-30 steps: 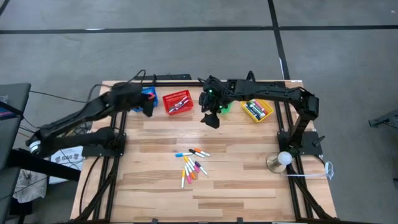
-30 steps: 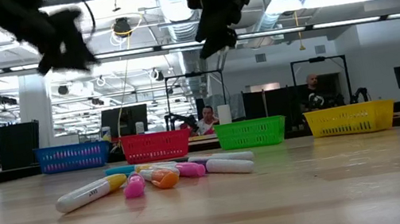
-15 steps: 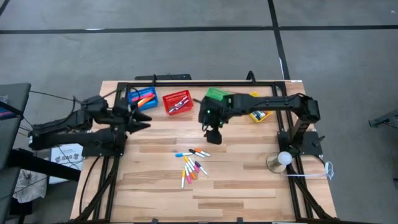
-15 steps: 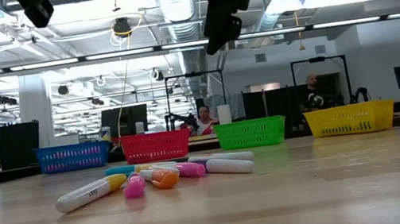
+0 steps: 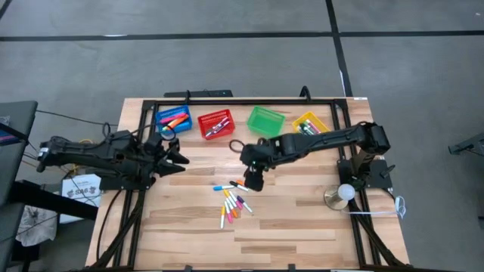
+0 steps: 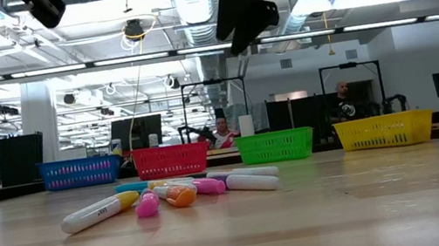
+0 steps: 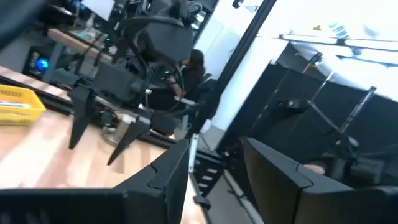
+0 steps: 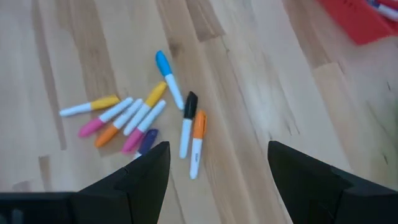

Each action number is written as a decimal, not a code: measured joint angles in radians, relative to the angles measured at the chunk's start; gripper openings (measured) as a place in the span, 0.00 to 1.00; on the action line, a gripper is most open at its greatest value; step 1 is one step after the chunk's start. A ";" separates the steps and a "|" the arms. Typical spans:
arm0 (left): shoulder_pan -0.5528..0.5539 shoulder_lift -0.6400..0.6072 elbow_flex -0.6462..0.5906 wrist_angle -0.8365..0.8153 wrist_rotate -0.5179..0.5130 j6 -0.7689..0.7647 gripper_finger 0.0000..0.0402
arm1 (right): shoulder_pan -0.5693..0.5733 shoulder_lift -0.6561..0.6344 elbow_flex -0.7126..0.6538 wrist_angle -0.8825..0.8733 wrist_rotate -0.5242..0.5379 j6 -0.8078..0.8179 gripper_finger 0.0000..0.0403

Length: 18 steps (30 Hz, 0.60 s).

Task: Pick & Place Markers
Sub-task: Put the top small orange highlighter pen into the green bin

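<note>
markers (image 5: 233,199) loose on table (image 5: 302,227), right claw (image 5: 253,181) above them, wide open, empty, left claw (image 5: 175,153) parted, empty

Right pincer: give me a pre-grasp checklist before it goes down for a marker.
1. Right pincer open and empty: ok, the wrist view shows nothing between its fingers.
2. Positioned over the loose markers: ok, it hangs above the pile's upper edge.
3. One marker standing free for a clean pick: ok, the blue-capped marker lies at the pile's edge, though touching a neighbour.
4. Left pincer out of the way: ok, well off to the side.
5. Baskets unobstructed: ok.
</note>
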State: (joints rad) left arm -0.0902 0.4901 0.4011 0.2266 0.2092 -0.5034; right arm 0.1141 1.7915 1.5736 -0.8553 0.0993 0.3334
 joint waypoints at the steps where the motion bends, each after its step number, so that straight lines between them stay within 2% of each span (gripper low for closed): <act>1: -0.012 0.005 -0.011 0.025 -0.006 -0.012 0.38 | 0.011 0.009 0.000 0.000 0.010 0.008 0.65; 10: -0.090 0.047 -0.024 0.059 -0.050 -0.031 0.38 | 0.077 0.122 0.002 0.066 0.058 0.060 0.65; 18: -0.121 0.111 -0.024 0.073 -0.072 -0.029 0.38 | 0.089 0.259 0.000 0.049 0.030 0.055 0.65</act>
State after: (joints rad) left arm -0.2115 0.6009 0.3771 0.2997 0.1368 -0.5323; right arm 0.2028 2.0508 1.5740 -0.8066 0.1291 0.3886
